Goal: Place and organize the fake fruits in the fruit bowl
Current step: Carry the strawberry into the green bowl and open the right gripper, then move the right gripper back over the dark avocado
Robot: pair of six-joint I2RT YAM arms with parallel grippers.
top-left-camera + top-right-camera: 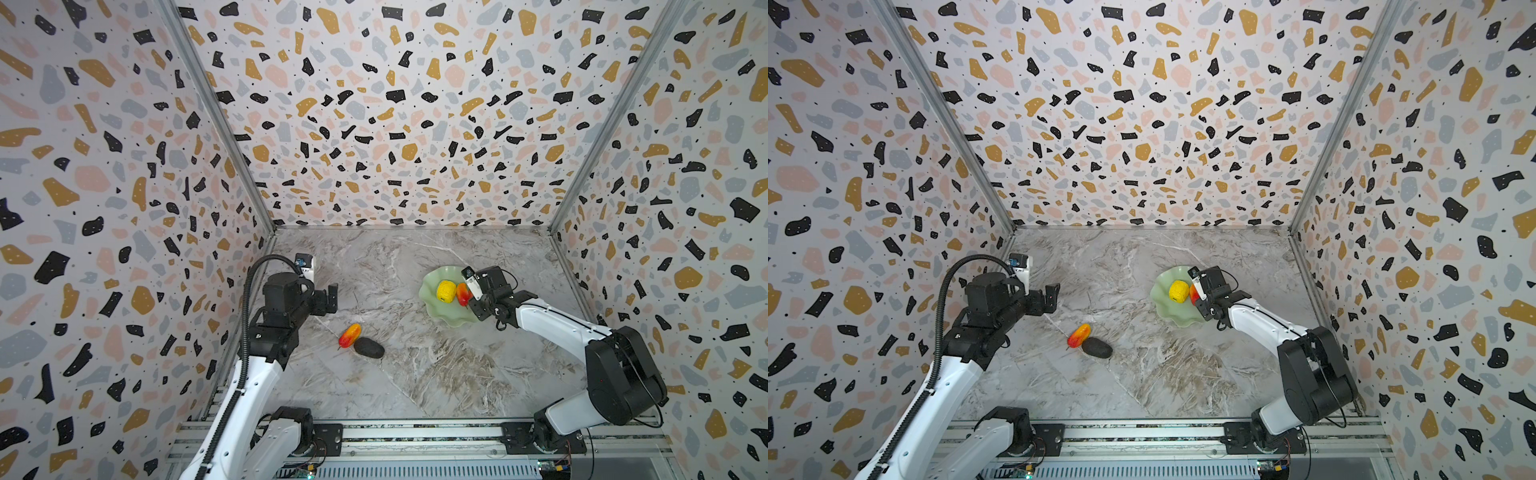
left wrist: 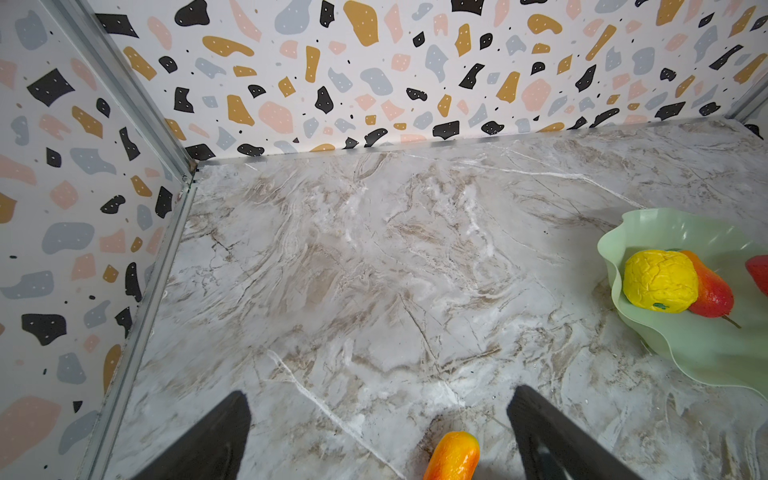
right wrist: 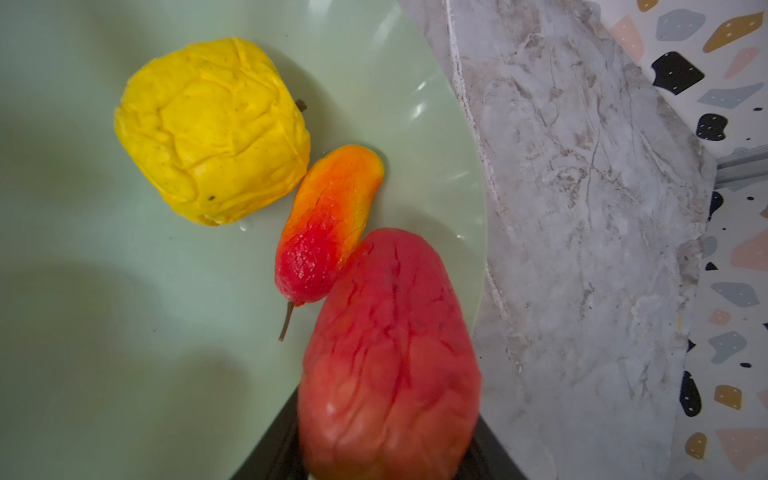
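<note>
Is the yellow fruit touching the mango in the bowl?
Touching. The right wrist view shows the yellow fruit pressed against the mango, no gap between them.

Marble tabletop point(image 1: 415, 374) lies open at centre and front; mango point(image 1: 349, 335) beside avocado point(image 1: 369, 347) blocks left-centre, bowl point(image 1: 430, 303) the right

Twin top views high over the whole table point(image 1: 415, 374); both wrist views low, the right on the fruit bowl point(image 2: 706, 353), the left on open marble.
</note>
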